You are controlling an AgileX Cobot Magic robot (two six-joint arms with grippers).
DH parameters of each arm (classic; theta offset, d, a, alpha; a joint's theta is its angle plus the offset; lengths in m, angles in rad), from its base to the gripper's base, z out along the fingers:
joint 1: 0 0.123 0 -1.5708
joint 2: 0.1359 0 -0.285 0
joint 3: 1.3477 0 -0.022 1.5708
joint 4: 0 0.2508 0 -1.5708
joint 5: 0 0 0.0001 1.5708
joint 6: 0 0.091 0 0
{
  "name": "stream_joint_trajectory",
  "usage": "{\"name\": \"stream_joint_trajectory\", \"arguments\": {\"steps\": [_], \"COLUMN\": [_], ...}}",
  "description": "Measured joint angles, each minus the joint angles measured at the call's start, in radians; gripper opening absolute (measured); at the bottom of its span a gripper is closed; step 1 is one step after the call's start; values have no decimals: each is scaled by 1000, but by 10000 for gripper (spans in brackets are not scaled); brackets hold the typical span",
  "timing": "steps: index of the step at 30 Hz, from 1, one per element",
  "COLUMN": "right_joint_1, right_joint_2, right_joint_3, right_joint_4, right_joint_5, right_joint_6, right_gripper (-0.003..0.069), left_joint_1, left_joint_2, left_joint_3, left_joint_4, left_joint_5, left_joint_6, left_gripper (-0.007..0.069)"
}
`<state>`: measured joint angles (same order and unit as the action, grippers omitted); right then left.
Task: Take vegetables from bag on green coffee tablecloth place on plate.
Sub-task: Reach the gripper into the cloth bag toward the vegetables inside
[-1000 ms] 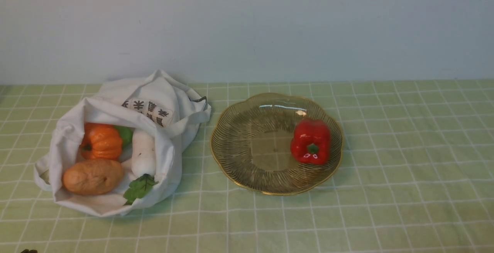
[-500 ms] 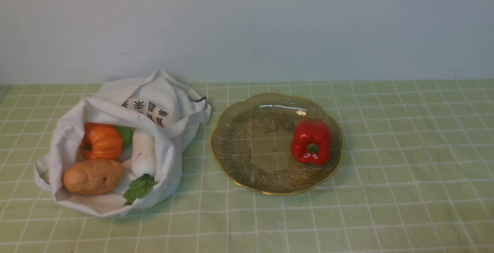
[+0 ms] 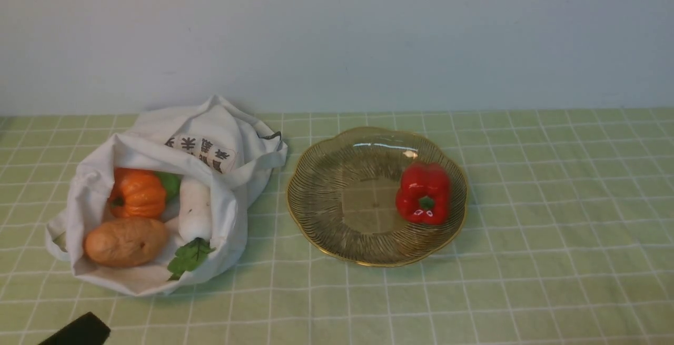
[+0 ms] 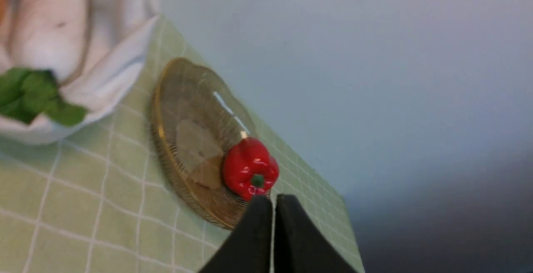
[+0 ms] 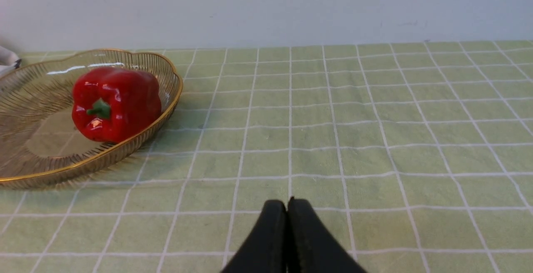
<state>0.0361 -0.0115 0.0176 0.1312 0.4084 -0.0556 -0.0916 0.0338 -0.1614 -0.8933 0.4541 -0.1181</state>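
Observation:
The white bag (image 3: 221, 124) lies open at the left on the green checked tablecloth (image 3: 526, 229). Inside it are an orange pumpkin (image 3: 137, 193), a brown potato (image 3: 125, 241) and a white radish (image 3: 195, 209) with green leaves (image 3: 189, 257). The amber plate (image 3: 337, 197) sits at the centre and holds a red pepper (image 3: 424, 193). My left gripper (image 4: 273, 200) is shut and empty, in front of the bag; its black tip (image 3: 79, 330) shows at the bottom left. My right gripper (image 5: 287, 203) is shut and empty, low over the cloth right of the plate (image 5: 41, 169).
A pale wall (image 3: 337, 34) runs along the back edge of the table. The radish (image 4: 50, 27) and its leaves (image 4: 29, 96) show at the bag's mouth in the left wrist view, with the plate (image 4: 183, 110) and pepper (image 4: 249, 169) beyond.
The left gripper's black tip has come into the front view at the bottom left corner. The bag, vegetables, plate and pepper have not moved.

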Motion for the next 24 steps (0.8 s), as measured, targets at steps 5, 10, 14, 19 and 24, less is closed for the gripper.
{"name": "stream_joint_trajectory", "arguments": {"steps": [5, 10, 14, 19, 24], "right_joint_1": [0, 0, 0, 0, 0], "right_joint_2": [0, 0, 0, 0, 0], "right_joint_3": [0, 0, 0, 0, 0], "right_joint_4": [0, 0, 0, 0, 0], "right_joint_5": [0, 0, 0, 0, 0], "right_joint_6": [0, 0, 0, 0, 0], "right_gripper": [-15, -15, -15, -15, -15], "left_joint_1": [0, 0, 0, -12, -52], "left_joint_2": [264, 654, 967, 1292, 1549], "left_joint_3": [-205, -411, -578, -762, -901], "left_joint_4": [106, 388, 573, 615, 638], "left_joint_5": [210, 436, 480, 483, 487], "left_joint_6": [146, 197, 176, 182, 200], "left_gripper": [-5, -4, 10, 110, 261]}}
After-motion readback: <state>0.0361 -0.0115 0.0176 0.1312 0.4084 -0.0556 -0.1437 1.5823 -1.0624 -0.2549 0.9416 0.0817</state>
